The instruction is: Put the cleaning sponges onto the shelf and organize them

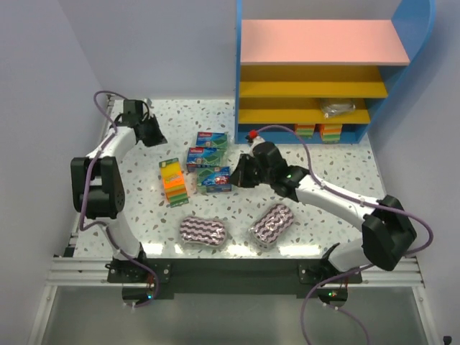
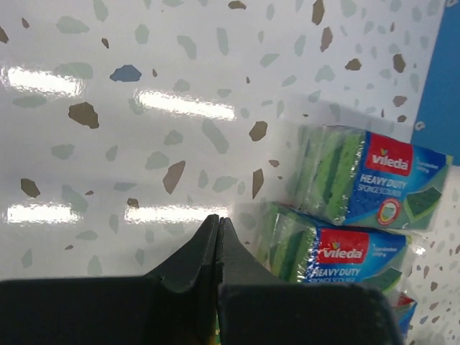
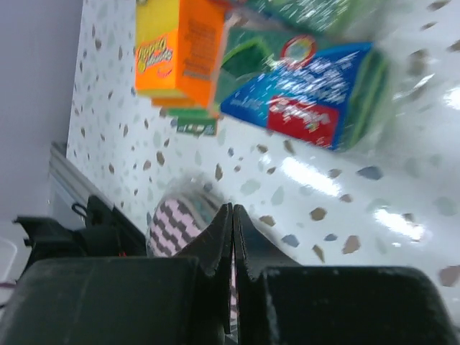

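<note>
the left gripper hangs over the far left part of the speckled table, its jaws clenched flat together with nothing between them. its wrist view shows bare tabletop under the tips and two green and blue packs off to the right. the right gripper is likewise clenched on nothing, jaws pressed edge to edge, well above the middle of the table. it is just to the right of the near flat pack as seen from above, not touching it. six cleaning sponges lie loose on the table. three green and blue ones form a rough column: the far flat pack, the middle flat pack and the near flat pack. the orange-yellow-green block pack lies just left of the column. closer to the arm bases are the left striped pad and the right striped pad, both purple and white, lying apart from each other. the shelf stands at the far right of the table, with a pink board on top and yellow boards below between blue sides. the silvery-grey scourer pack lies on its lowest yellow board, toward the right. beneath that board, at the bottom of the shelf, the left block pack and the right block pack sit side by side.
</note>
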Controlling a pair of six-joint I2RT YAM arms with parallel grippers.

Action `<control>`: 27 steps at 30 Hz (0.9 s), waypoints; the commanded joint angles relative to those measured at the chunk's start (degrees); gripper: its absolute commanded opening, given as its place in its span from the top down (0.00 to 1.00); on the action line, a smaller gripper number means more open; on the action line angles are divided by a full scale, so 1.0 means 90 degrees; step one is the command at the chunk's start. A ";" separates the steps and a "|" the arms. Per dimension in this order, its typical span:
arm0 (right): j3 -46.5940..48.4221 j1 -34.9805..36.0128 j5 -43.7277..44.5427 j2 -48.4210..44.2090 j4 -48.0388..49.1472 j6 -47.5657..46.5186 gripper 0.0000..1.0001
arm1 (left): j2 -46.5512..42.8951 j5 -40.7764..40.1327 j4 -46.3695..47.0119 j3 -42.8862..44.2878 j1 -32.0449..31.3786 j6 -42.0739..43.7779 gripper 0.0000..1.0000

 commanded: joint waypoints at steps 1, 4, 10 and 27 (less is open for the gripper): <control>0.0434 0.0673 0.0221 0.0343 -0.0036 0.0062 1.00 | 0.0267 0.0085 0.0056 0.0216 0.0068 0.0251 1.00; 0.0804 0.1172 0.0318 0.0839 -0.0024 0.0286 1.00 | 0.0288 0.0046 0.0124 0.0011 0.0068 0.0280 1.00; 0.1586 0.1758 0.0494 0.1807 -0.0092 0.0697 0.99 | -0.0093 -0.0101 0.0329 -0.1032 0.0059 0.0143 1.00; 0.2514 0.2256 0.1090 0.2551 -0.1147 0.1350 0.62 | -0.3002 0.0172 -0.0168 -0.3456 0.0068 -0.0101 1.00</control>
